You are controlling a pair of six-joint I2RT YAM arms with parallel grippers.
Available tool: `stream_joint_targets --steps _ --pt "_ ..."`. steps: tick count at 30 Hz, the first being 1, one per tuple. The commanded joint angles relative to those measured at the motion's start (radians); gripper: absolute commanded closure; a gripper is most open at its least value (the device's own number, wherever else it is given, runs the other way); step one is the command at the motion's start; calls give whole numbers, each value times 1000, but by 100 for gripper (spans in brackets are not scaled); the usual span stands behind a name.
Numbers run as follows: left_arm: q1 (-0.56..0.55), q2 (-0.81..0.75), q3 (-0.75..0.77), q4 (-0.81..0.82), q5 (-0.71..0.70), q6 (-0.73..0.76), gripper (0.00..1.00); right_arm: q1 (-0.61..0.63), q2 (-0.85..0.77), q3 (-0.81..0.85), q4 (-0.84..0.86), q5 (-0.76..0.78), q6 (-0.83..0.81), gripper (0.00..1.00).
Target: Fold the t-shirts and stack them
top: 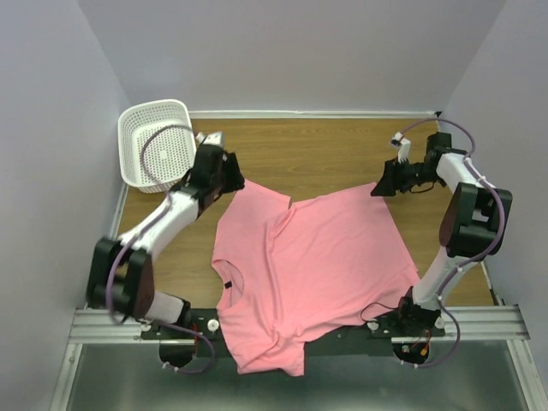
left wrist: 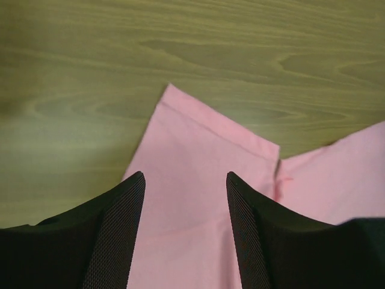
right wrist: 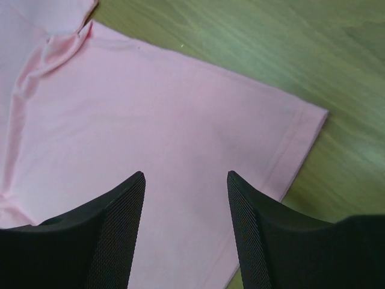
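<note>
Left pincer (top: 228, 175) at ten o'clock, right pincer (top: 383, 181) at two, flank the t-shirt (top: 300, 265) on the tabletop (top: 334, 154). Left wrist: jaws wide, empty above a sleeve (left wrist: 204, 150). Right wrist: same above the hem corner (right wrist: 301, 126); uneven pinches could skew the fold.

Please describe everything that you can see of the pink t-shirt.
The pink t-shirt is plain, of soft-looking fabric, short-sleeved, with a round neck and a small dark label. It lies spread out, creased and unfolded, on the wooden table, neck toward the left arm's side, one sleeve draped over the near edge. The left gripper and the right gripper are open above it, holding nothing.
</note>
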Motion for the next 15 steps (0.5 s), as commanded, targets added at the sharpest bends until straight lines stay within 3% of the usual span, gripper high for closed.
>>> stream_joint_targets --steps 1,2,5,15 --pt "43 279 216 7 90 322 37 -1 6 15 246 -5 221 36" --pt "51 392 316 -20 90 369 40 -1 7 7 286 42 270 36" --pt "54 531 422 -64 96 400 40 1 62 28 326 66 298 35" --pt "63 726 582 -228 154 564 48 1 131 39 326 61 283 34"
